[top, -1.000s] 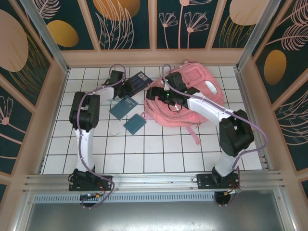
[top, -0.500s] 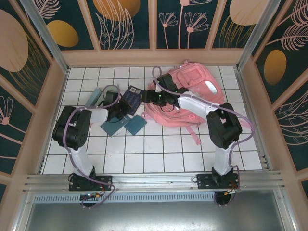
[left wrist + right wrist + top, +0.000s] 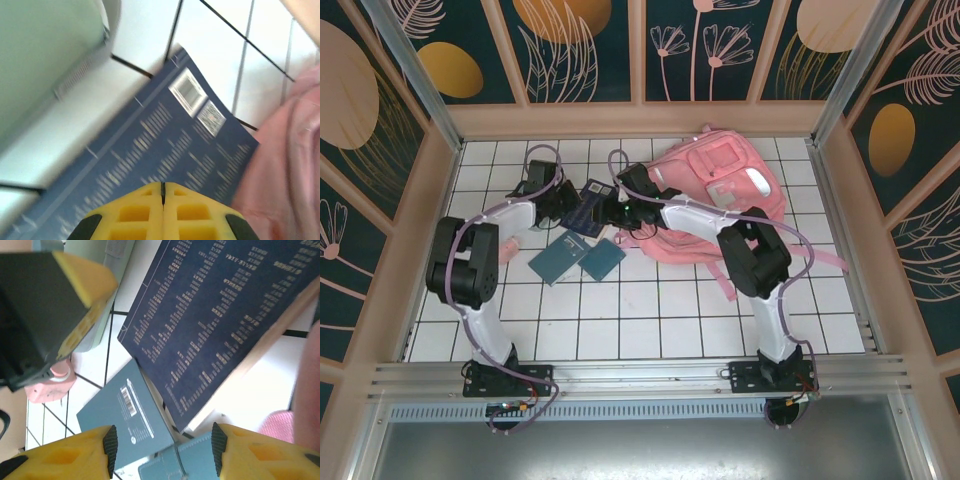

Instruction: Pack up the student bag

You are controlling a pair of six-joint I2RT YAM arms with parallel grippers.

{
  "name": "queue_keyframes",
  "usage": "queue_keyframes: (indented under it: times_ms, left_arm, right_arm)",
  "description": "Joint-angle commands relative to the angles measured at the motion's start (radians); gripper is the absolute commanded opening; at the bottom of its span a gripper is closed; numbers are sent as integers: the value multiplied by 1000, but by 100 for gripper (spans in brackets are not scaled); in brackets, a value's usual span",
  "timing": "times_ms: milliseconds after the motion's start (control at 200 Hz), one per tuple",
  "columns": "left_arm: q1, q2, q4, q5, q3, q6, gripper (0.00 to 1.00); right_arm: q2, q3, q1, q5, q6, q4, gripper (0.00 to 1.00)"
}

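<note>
At the far middle of the white tiled table (image 3: 650,310): both grippers converge on one dark navy hardback book with pale print (image 3: 588,205).

Left gripper (image 3: 162,192): yellow fingers pressed together, no gap, nothing seen between them. It hangs over the navy cover.

Right gripper (image 3: 162,445): fingers stand well apart, grasping nothing visible. The navy book is just ahead of it, one edge lifted so the tan page block shows.

Student bag, a large pink fabric backpack (image 3: 725,190), lies flat at far right, just beside the book's right edge.

Key relation: the bag lies to the right of both grippers. The book sits between the two grippers, long axis slanting from far right to near left. The right arm is nearer the bag, so I judge that carrying the book in would fall to it.

Count:
- backpack: 1
- navy book: 1
- flat teal notebooks: 2 (image 3: 552,262) (image 3: 601,258), side by side, nearer than the book
- grey-green case (image 3: 45,60): 1, left of the book
</note>
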Motion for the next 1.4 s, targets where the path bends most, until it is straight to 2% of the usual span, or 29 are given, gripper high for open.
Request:
queue_keyframes:
  times_ms: [0,90,270,490,675,881,996,1081,1196,1396]
  left_arm:
    - [6,83,-109,-46,24,120,3]
    - [7,104,-108,-53,19,127,3]
    - [6,82,-75,3,-46,84,5]
    - [-2,-9,46,134,-220,-52,5]
    - [-9,-104,17,85,-255,-51,7]
    - [-2,-110,-72,-1,-200,18,14]
    - [3,-102,-74,-4,-166,35,22]
    - [5,-87,-82,-5,-151,56,32]
    - [6,-69,-81,-3,-142,84,39]
    - [7,-13,-75,22,-150,110,44]
  right_arm:
    - [52,57,13,73,52,-49,54]
    - [88,89,14,100,75,-85,54]
    - [137,124,10,148,81,-129,55]
    - [187,175,-6,192,71,-176,51]
    - [202,212,-4,266,51,-242,51]
    - [161,195,18,395,28,-316,50]
    - [144,162,21,411,26,-325,50]
    - [159,156,20,389,22,-323,51]
    - [189,164,22,351,14,-303,51]
    - [255,221,24,272,12,-308,49]
